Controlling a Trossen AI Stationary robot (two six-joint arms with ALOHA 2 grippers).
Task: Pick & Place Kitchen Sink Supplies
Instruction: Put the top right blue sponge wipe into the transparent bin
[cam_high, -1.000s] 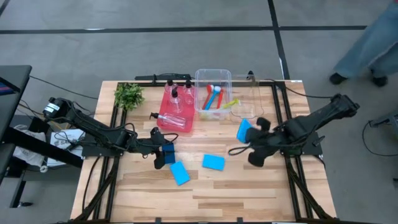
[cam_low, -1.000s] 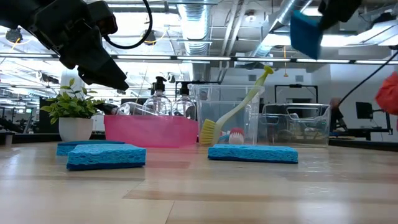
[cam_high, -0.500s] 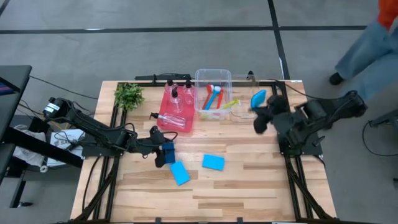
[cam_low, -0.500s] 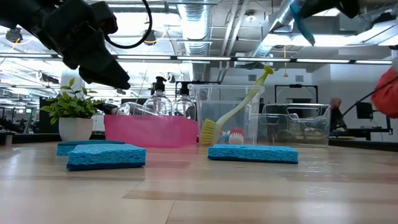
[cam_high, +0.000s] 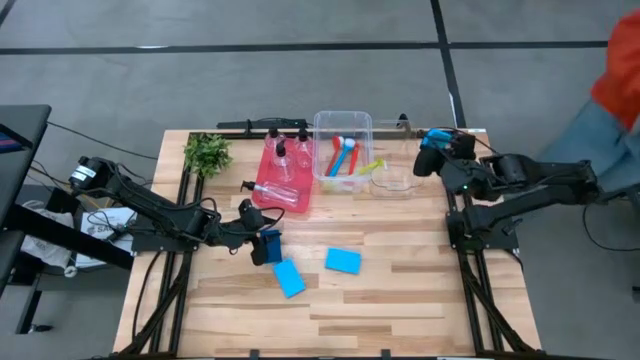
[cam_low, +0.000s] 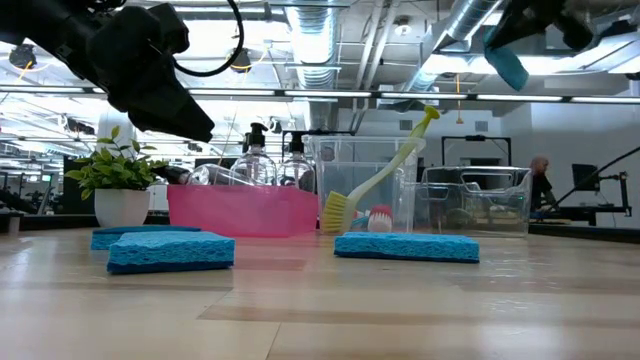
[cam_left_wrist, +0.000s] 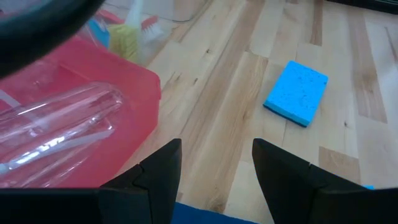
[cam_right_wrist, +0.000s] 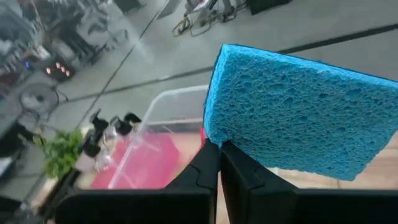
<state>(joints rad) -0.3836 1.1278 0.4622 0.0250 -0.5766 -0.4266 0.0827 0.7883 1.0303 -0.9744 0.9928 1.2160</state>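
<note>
My right gripper (cam_high: 424, 163) is raised at the table's far right, next to a small clear bin (cam_high: 393, 170), and is shut on a blue sponge (cam_right_wrist: 298, 118); the low view has this sponge (cam_low: 506, 60) high up. My left gripper (cam_left_wrist: 217, 152) stands open above the table's middle left, over another blue sponge (cam_high: 271, 244) that lies flat on the wood. Two more sponges (cam_high: 289, 278) (cam_high: 343, 261) lie flat nearby. Brushes (cam_high: 345, 156) sit in a clear bin (cam_high: 343, 122). Clear bottles (cam_high: 281, 158) are in the red tray (cam_high: 268, 176). My right gripper pinches the sponge at one corner (cam_right_wrist: 213, 138) between its two fingers, which nearly meet. The fingers come from the table's right, slanting a little downward. The sponge is lifted clear of the table and stands tilted off the fingertips.
A potted plant (cam_high: 207, 152) stands at the far left corner. One bottle (cam_high: 280, 194) lies on its side at the tray's near end. A person (cam_high: 618, 80) stands beyond the table's far right. Bare wood stretches along the near edge.
My right gripper has carried its sponge from the table's middle right toward the far right corner, rising a little and rolling over, so the sponge has turned about. The person beyond the far right has moved. The sponges on the table have stayed put.
</note>
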